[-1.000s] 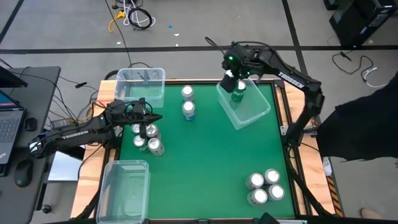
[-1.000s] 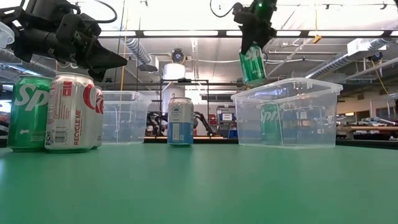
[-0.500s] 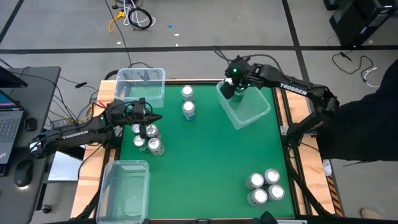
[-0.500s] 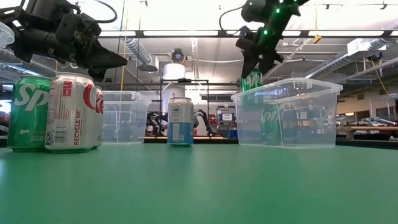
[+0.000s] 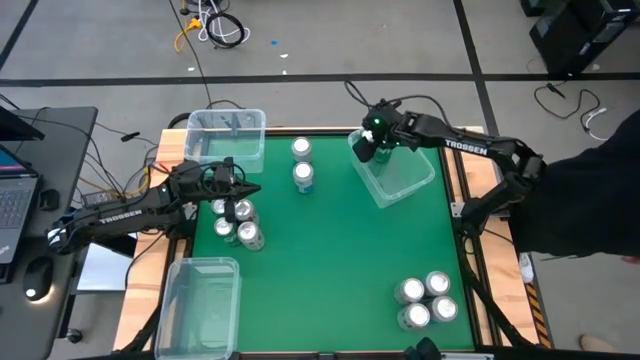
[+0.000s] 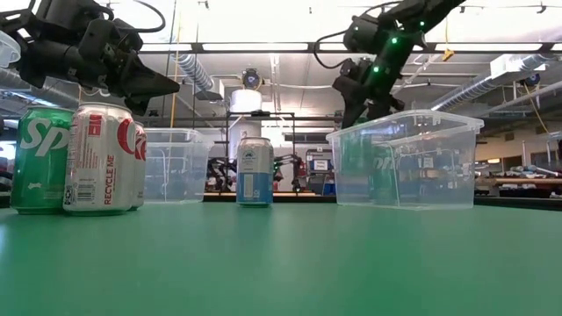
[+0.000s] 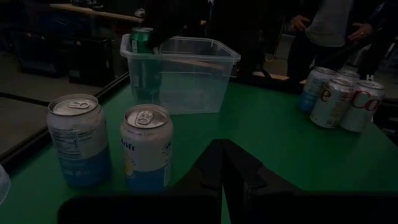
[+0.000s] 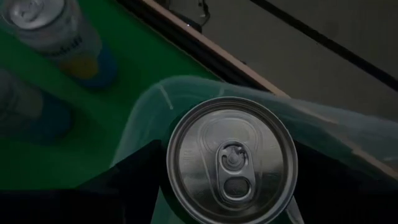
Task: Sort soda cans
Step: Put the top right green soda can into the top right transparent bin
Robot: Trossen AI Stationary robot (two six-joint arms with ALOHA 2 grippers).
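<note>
Green-sided soda can (image 8: 231, 158) sits inside the clear plastic bin (image 5: 400, 177), apparently still clasped by the right gripper (image 5: 368, 151), while the left gripper (image 5: 247, 188) hangs clenched over the cans (image 5: 238, 222).

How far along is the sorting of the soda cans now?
Done: one green can stands in the clear bin. In hand: the right gripper holds a second green can inside that bin. Left: two middle cans, four left cans under the shut left gripper, four corner cans.
</note>
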